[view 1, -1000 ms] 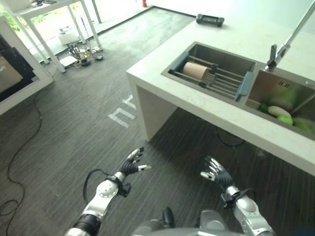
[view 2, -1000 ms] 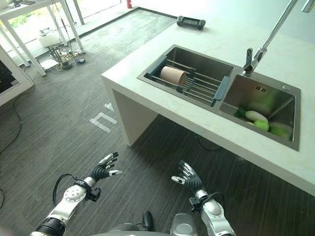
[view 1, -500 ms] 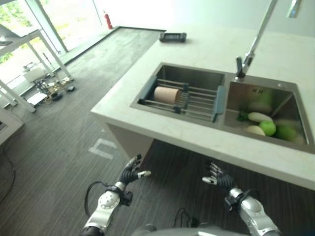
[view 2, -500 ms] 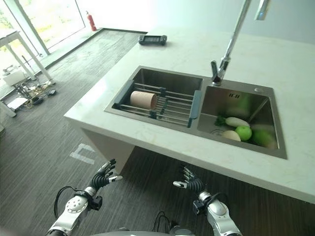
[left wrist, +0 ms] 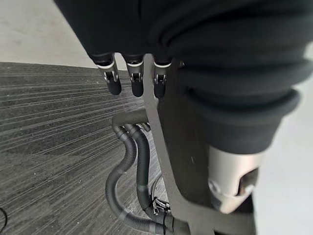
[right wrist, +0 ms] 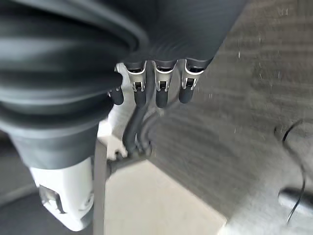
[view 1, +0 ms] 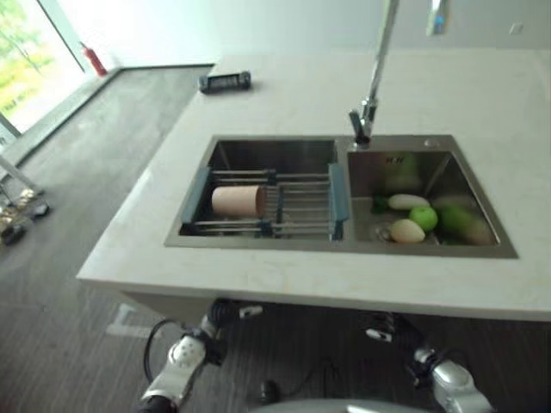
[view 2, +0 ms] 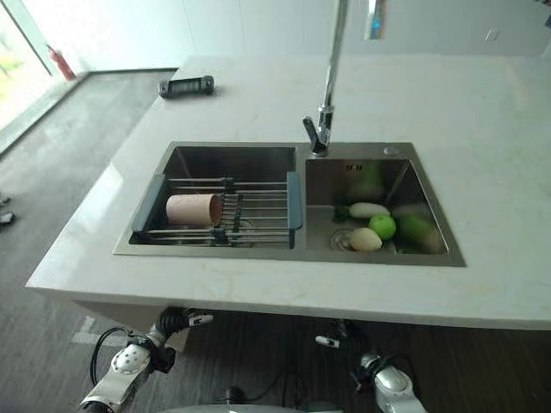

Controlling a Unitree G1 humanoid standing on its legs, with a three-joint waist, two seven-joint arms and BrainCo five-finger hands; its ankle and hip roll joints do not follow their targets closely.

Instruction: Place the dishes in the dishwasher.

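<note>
Robot hands [view 2: 172,320] [view 2: 337,334] relaxed, empty

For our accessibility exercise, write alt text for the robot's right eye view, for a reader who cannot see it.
A double sink set in a pale counter: the left basin holds a tan cup lying on a wire rack, the right basin green and white vegetables beneath a tall tap. Both robot hands, left hand and right hand, are low, under the counter's near edge, empty.
</note>
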